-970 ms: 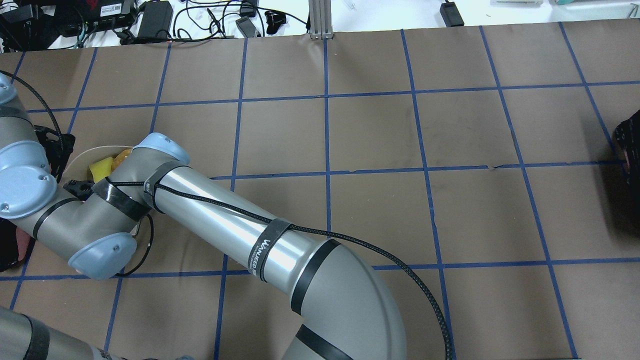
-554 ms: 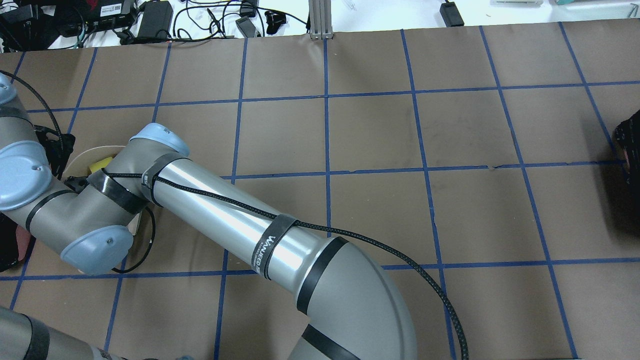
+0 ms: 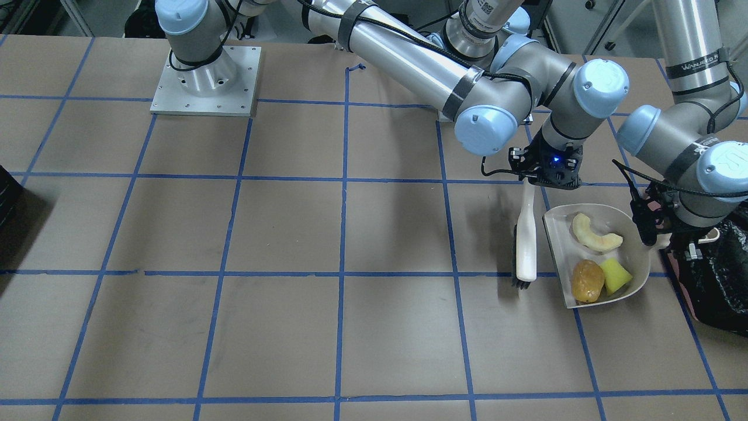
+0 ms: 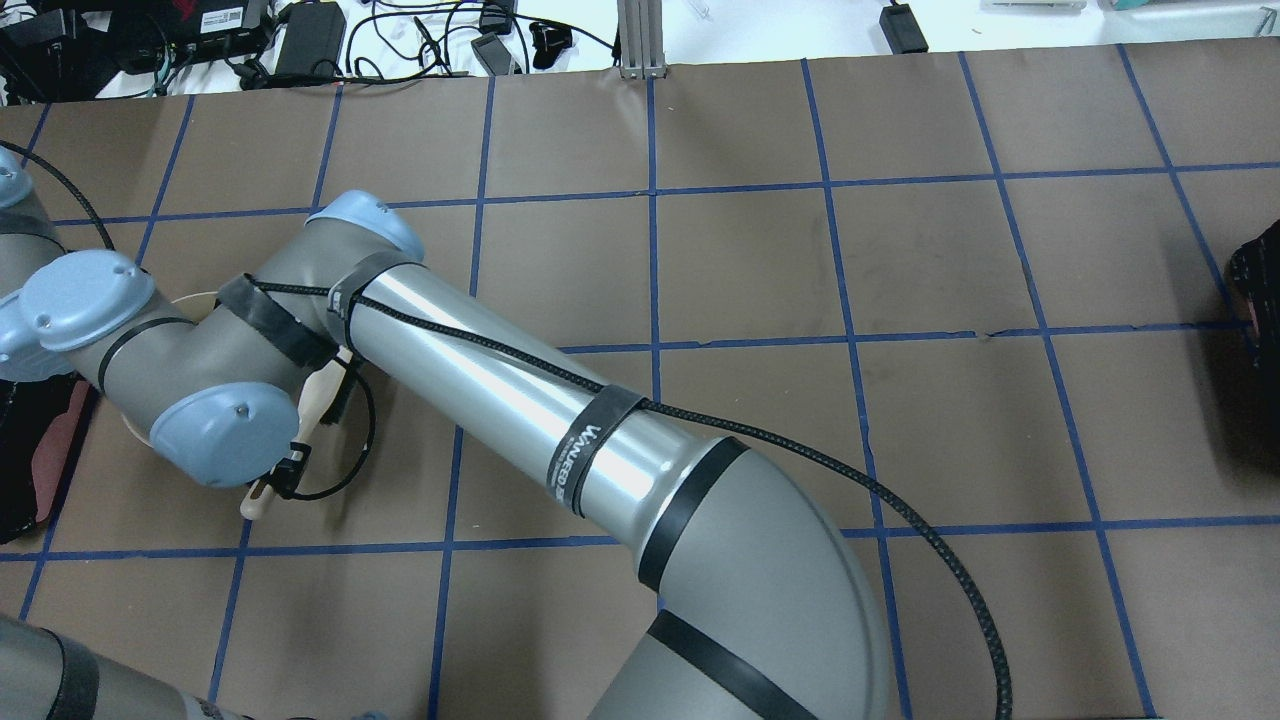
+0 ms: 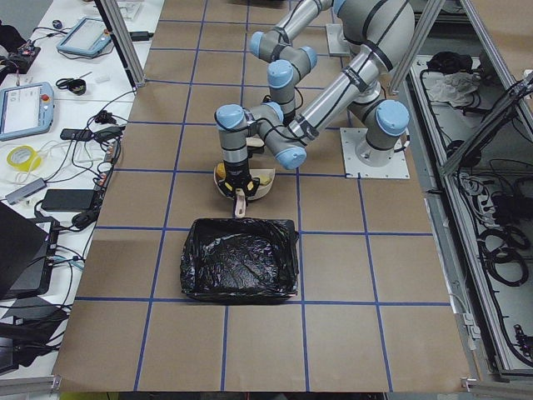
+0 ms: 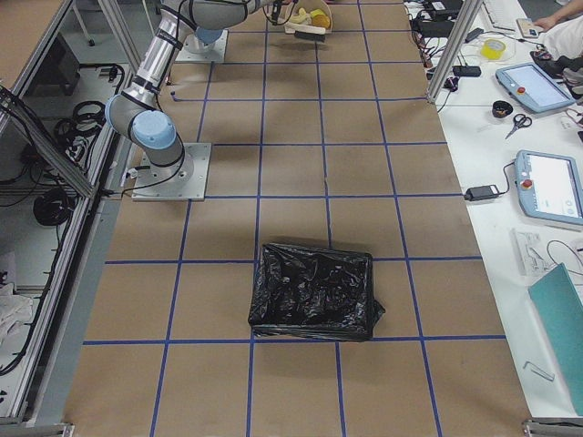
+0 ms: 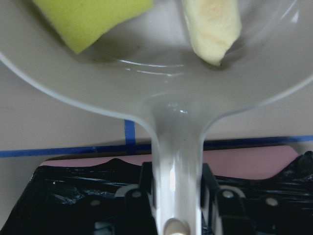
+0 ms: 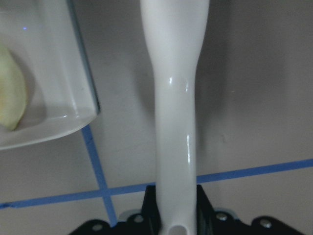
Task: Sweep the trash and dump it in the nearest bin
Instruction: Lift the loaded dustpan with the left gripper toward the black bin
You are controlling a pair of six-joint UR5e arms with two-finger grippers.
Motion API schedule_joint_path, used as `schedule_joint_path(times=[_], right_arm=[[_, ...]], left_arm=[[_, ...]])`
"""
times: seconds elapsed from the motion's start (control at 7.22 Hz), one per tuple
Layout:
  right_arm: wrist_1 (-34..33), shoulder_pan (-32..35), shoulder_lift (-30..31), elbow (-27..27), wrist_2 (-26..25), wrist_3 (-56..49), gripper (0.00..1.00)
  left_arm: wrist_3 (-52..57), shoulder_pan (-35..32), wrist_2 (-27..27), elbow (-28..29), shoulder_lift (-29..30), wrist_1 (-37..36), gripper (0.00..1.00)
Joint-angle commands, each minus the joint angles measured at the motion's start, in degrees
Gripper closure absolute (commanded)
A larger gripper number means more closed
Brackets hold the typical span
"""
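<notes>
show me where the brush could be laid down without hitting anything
Bare paper runs from the brush toward the robot's right, out to the right arm's base plate. The strip on the operators' side of the dustpan is bare too. Crowded: the brush, dustpan and bin sit close together.

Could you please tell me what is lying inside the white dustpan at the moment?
Inside the dustpan lie a pale curved piece, an orange-brown lump and a yellow-green wedge. In the overhead view the right arm covers its contents.
</notes>
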State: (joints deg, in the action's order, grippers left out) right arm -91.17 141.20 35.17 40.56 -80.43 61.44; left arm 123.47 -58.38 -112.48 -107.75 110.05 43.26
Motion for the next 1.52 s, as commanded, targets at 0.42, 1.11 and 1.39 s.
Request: schedule_joint_path(times=[0.42,1.11,1.39], right_arm=[[5.75,-13.9,18.64,20.35,-5.44,-15.88,1.0],[-22.38,-20.43,42.68,62.93,-7.46,-25.23,1.0],[-22.3,-20.35,42.88,65.69,-6.59,-24.79,1.0]], left_arm=[[-2.78,0.9,8.4,2.71,-1.5,2.86,1.0],[-2.8,11.42,18.69,18.95,-0.72,29.2,1.0],[2.27,16.52,18.87,24.85,-0.1,34.68,1.0]])
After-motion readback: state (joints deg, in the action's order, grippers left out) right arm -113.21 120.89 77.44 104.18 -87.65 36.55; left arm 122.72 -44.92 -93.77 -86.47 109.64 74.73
